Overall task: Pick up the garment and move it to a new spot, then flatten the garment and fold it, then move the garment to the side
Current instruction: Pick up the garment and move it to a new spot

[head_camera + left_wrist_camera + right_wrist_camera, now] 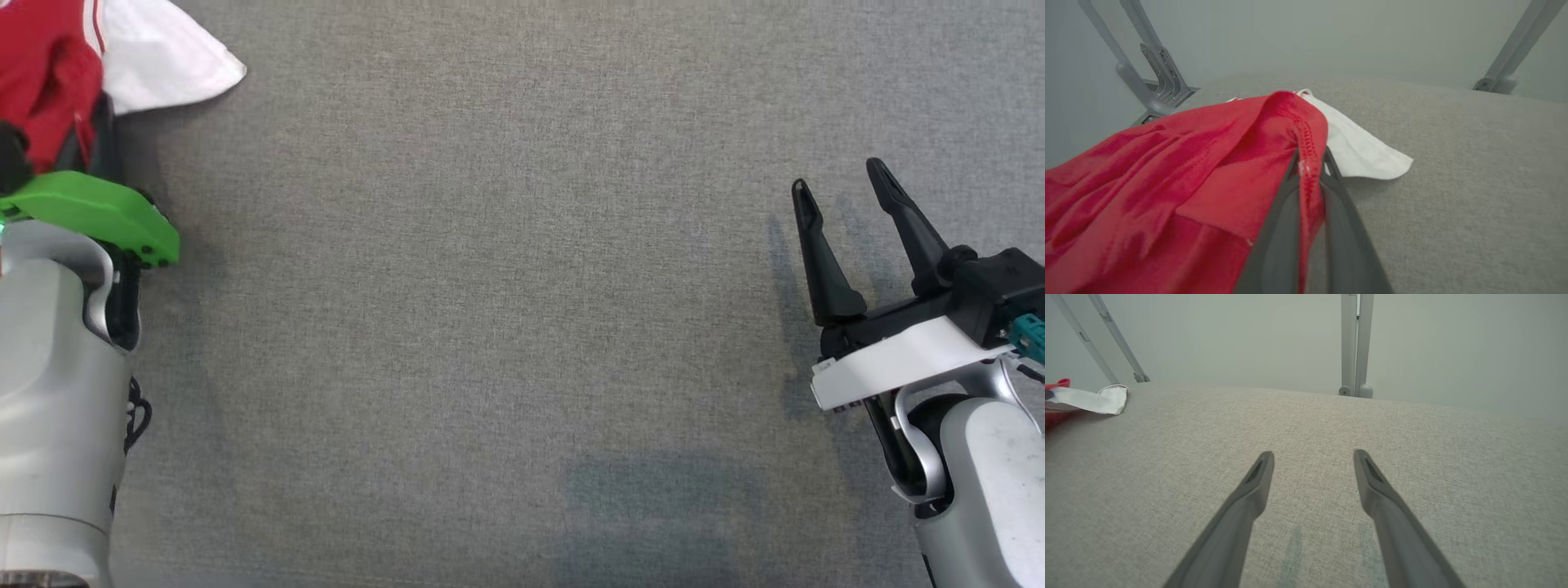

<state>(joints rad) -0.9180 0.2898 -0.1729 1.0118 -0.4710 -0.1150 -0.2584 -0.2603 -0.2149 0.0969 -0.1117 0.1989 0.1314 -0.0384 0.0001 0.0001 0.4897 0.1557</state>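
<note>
- Closest in, the left end effector (1310, 157) is clenched on a stitched red hem of the garment (1167, 175). The fold stands up between its two dark fingers (1286, 228).
- The garment, red with a white sleeve (1363, 155), lies bunched at the far left corner of the grey surface (490, 327), and the sleeve rests flat on it.
- The right end effector (839, 178) hangs well apart on the right, released, jaws spread wide and grasping nothing.
- Counted: one garment, two end effectors. Behind the surface are two slanted struts (1106, 339) and one upright post (1354, 347).
- From the head view a green wrist cover (98, 216) sits in front of the left grip, while the left wrist view gives the pinch itself. The right wrist view catches the garment as a small edge at far left.
</note>
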